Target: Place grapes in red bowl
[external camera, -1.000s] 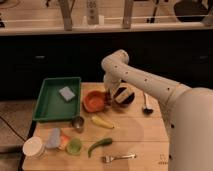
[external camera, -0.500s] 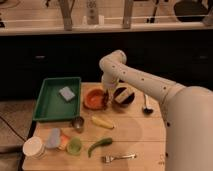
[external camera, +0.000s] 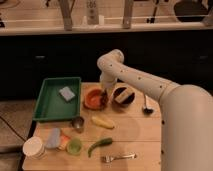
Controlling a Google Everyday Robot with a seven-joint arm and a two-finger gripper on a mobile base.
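The red bowl [external camera: 92,99] sits on the wooden table just right of the green tray. My gripper [external camera: 104,94] hangs from the white arm and points down over the bowl's right part. A dark clump that looks like the grapes [external camera: 103,99] shows right under the gripper tip, inside the bowl's right edge. Whether the clump rests in the bowl or hangs from the gripper is unclear. The dark bowl [external camera: 124,95] stands directly to the right of the gripper.
A green tray [external camera: 47,106] holds a grey-blue sponge [external camera: 66,93]. In front lie a metal cup [external camera: 77,123], a yellow piece [external camera: 102,121], a green chili [external camera: 99,146], a fork [external camera: 119,157], a white cup [external camera: 33,147] and a green cup [external camera: 74,145]. A dark ladle [external camera: 146,107] lies right.
The gripper has moved slightly left above the right part of the red bowl, and is now moving slowly.
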